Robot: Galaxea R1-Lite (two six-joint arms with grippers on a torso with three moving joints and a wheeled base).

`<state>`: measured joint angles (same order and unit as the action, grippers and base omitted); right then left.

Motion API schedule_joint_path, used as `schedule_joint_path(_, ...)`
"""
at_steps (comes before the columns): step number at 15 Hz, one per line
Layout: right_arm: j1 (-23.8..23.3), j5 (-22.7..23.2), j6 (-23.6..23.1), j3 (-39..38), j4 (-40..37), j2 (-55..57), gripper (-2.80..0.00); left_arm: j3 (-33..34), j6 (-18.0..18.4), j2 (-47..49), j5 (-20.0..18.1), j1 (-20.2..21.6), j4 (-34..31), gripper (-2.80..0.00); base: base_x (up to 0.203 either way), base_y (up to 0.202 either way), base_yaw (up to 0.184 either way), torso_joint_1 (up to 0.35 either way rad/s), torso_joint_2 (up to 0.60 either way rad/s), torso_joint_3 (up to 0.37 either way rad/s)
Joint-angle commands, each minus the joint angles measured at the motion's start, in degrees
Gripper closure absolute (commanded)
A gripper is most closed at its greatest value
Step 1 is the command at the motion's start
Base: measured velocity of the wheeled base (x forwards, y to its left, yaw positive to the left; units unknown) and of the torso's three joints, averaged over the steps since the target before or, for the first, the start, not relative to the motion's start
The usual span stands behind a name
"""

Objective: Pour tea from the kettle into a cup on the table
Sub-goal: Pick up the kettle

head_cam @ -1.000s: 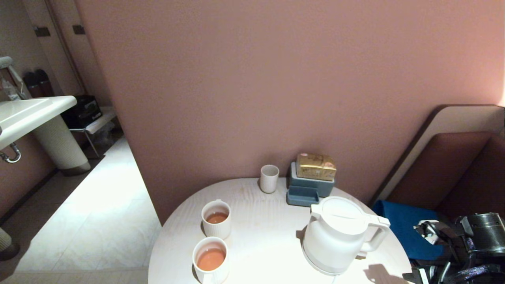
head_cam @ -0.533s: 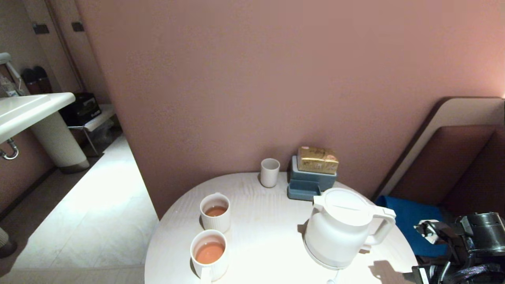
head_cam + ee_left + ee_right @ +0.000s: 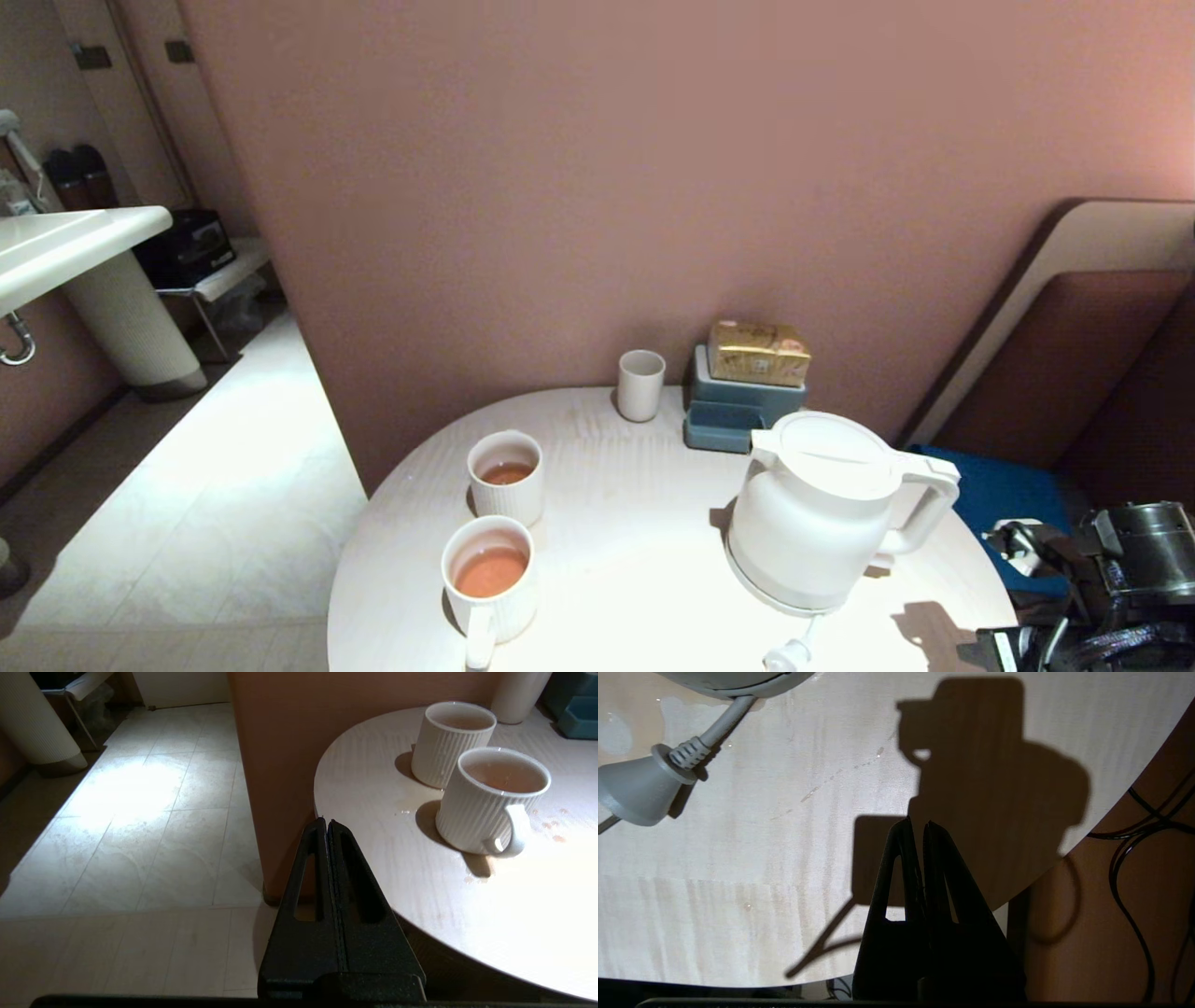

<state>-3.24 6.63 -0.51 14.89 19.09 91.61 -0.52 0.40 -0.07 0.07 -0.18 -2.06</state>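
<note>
Grippers first, nearest the robot: left gripper (image 3: 327, 823) hangs off the table's (image 3: 635, 523) left edge above the floor tiles, fingers pressed together on nothing; right gripper (image 3: 917, 823) sits over the near right rim, likewise clenched and empty, throwing its shadow on the wood. Against the earlier head views the whole scene has slid up in the picture, wall, sink and table alike, so the camera has moved and nothing on the table has. More of the near tabletop now shows, including the plug (image 3: 782, 656) of the kettle's cord. My read: the robot is repositioning, with no grasp begun. Near left, a ribbed cup (image 3: 490, 579) holds orange tea, its handle toward the robot; a second cup (image 3: 506, 475) just behind it holds a little. Kettle (image 3: 822, 513) stands upright on its base, right of centre, well apart from both cups, long axis vertical, lid on. Its spout points left and slightly away, its loop handle right, toward the right arm. At the far edge by the wall stand a small plain cup (image 3: 640, 384) and a blue box (image 3: 742, 411).
</note>
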Motion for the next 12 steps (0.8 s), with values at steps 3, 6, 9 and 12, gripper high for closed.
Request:
schedule_joint_path(3, -0.4, 0.6, 0.1, -0.3, 0.9, -3.2, 0.00, 0.0, -0.1, 0.1, 0.0, 0.0, 0.0, 0.00, 0.000, 0.000, 0.000, -0.109, 0.22, 0.104)
schedule_joint_path(6, -0.4, 2.2, 0.2, 1.3, 1.3, -5.8, 0.00, 0.0, 0.0, 0.1, 0.0, 0.0, 0.0, 0.00, 0.000, 0.000, 0.000, -0.017, 0.03, 0.019)
schedule_joint_path(9, -0.2, 4.9, 4.2, 1.8, 7.1, -7.2, 0.00, 0.0, 0.0, 0.1, 0.0, 0.0, 0.0, 0.00, 0.000, 0.000, 0.000, 0.000, 0.00, 0.000)
schedule_joint_path(12, -0.1, 5.1, 5.2, -0.1, 11.2, -7.8, 0.00, 0.0, 0.0, 0.1, 0.0, 0.0, 0.0, 0.00, 0.000, 0.000, 0.000, 0.000, 0.00, 0.000)
